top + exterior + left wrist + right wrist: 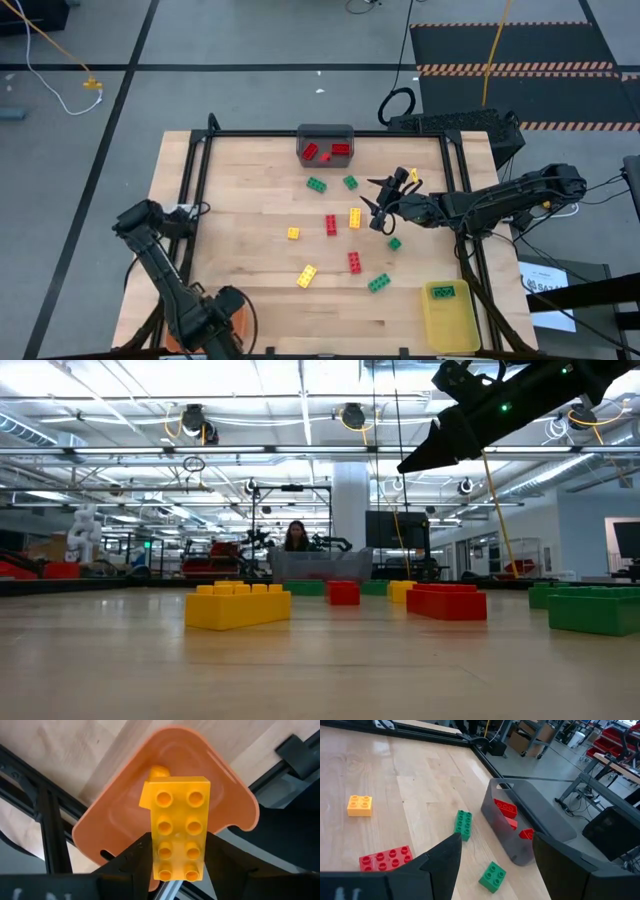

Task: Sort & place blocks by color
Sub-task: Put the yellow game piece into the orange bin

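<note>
Left gripper (177, 870): sat at the near left corner of the table, directly above the orange bin (235, 795), its fingers closed against the sides of a yellow block (177, 827).
Yellow block: long, two studs wide, held studs-up between the fingers, over the bin's hollow; a second yellow piece (159, 771) lay in the bin just beyond it.
Right gripper (385, 205): hovered above the table's right half with its jaws standing wide and nothing between them.
Blocks near the right gripper: a green one (463, 824) and another green one (492, 876) lay just ahead of its fingers, a red one (385, 858) and a small yellow one (359, 805) off to one side.
Gray bin (540, 820): stood beyond the green blocks at the far edge, holding red blocks (505, 808).
Yellow bin (450, 318): at the near right corner, well apart from the right gripper, with one green block (443, 292) inside.
Remaining blocks: scattered on the wood between the two arms.
</note>
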{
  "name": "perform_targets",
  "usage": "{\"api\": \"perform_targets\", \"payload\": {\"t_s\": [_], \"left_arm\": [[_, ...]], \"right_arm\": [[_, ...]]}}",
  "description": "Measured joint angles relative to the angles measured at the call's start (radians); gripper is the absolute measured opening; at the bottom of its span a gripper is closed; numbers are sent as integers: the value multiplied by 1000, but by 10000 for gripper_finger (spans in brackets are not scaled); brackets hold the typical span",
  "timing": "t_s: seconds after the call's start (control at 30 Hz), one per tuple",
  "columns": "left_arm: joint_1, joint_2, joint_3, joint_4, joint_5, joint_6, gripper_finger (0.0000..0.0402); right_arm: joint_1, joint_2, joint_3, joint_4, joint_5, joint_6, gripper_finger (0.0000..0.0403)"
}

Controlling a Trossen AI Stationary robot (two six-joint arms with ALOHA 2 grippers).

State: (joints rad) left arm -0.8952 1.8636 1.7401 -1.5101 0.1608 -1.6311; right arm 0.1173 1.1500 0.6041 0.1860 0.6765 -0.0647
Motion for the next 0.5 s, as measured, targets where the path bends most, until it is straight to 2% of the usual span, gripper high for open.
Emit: {"api": "perform_targets", "payload": {"t_s": [0.23,0.5], "left_arm": [[2,0,-23,-6,-4,-2,243],[4,0,-79,47,51,-2,282]], "right_arm": [[0,0,0,0,0,-1,233],[0,0,0,-3,0,0,233]]}}
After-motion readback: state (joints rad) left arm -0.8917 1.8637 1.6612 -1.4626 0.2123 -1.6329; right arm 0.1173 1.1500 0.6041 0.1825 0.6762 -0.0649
